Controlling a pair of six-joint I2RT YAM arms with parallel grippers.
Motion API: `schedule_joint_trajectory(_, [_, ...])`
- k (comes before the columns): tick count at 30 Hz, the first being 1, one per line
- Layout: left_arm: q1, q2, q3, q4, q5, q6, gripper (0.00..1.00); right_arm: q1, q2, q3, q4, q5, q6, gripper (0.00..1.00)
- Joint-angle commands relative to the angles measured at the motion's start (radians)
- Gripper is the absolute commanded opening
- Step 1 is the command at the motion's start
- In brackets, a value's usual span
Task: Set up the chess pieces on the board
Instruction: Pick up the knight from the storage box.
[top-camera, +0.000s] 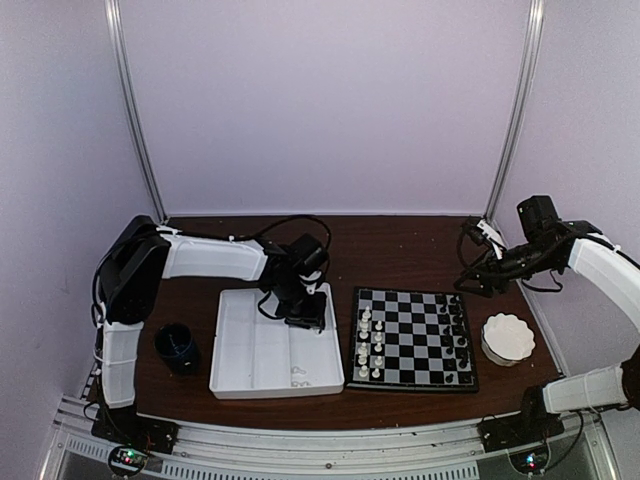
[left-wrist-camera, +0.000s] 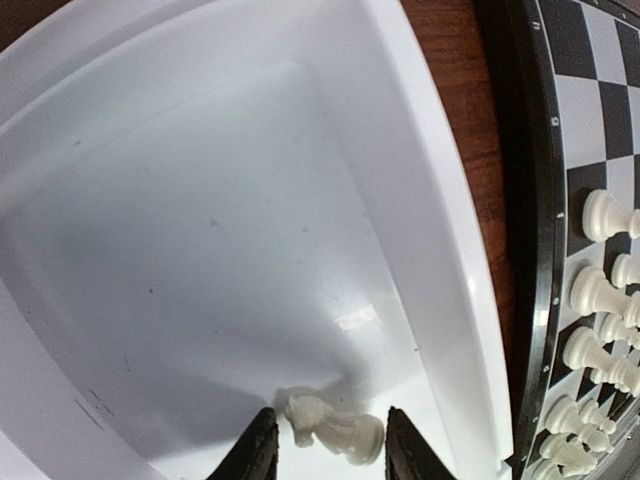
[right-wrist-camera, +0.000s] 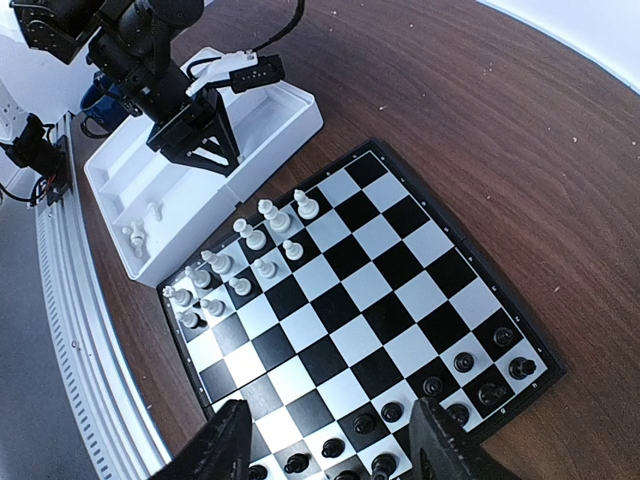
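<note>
The board (top-camera: 410, 335) lies right of centre. White chess pieces (top-camera: 370, 345) stand in its two left columns and black ones (top-camera: 457, 340) along its right side. In the right wrist view the white pieces (right-wrist-camera: 250, 255) and the black pieces (right-wrist-camera: 440, 385) show on the board (right-wrist-camera: 350, 300). My left gripper (top-camera: 303, 322) is down in the white tray (top-camera: 250, 385). It is open (left-wrist-camera: 330, 432), with a white knight (left-wrist-camera: 345, 437) lying on its side between the fingers. My right gripper (top-camera: 472, 282) hangs open and empty (right-wrist-camera: 330, 440) high over the board's black side.
Two loose white pieces (top-camera: 298, 375) lie at the front of the tray's right compartment. A white scalloped bowl (top-camera: 508, 338) sits right of the board. A dark blue cup (top-camera: 177, 347) stands left of the tray. The board's black rim (left-wrist-camera: 525, 200) runs close to the tray wall.
</note>
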Motion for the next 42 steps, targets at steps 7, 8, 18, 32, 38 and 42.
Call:
schedule_joint_trajectory(7, [-0.030,0.008,-0.048,-0.081,-0.023,-0.013,0.33,-0.004,-0.013,0.019,-0.010,-0.021,-0.006,0.57])
schedule_joint_trajectory(8, [-0.029,0.009,-0.050,-0.088,-0.028,-0.009,0.32,-0.004,-0.014,0.021,-0.010,-0.022,-0.006,0.57])
schedule_joint_trajectory(18, [-0.030,-0.007,-0.069,-0.192,-0.143,0.050,0.30,-0.004,-0.016,0.021,-0.012,-0.022,-0.006,0.57])
schedule_joint_trajectory(32, [-0.031,-0.125,-0.055,-0.040,-0.211,0.382,0.29,-0.005,-0.024,0.018,-0.012,-0.024,-0.001,0.57])
schedule_joint_trajectory(38, [-0.031,-0.283,-0.183,0.160,-0.142,0.525,0.29,-0.004,-0.024,0.017,-0.007,-0.040,0.010,0.57])
schedule_joint_trajectory(42, [-0.031,-0.385,-0.242,0.262,-0.002,0.622,0.29,0.003,0.013,0.051,-0.016,-0.093,0.022,0.57])
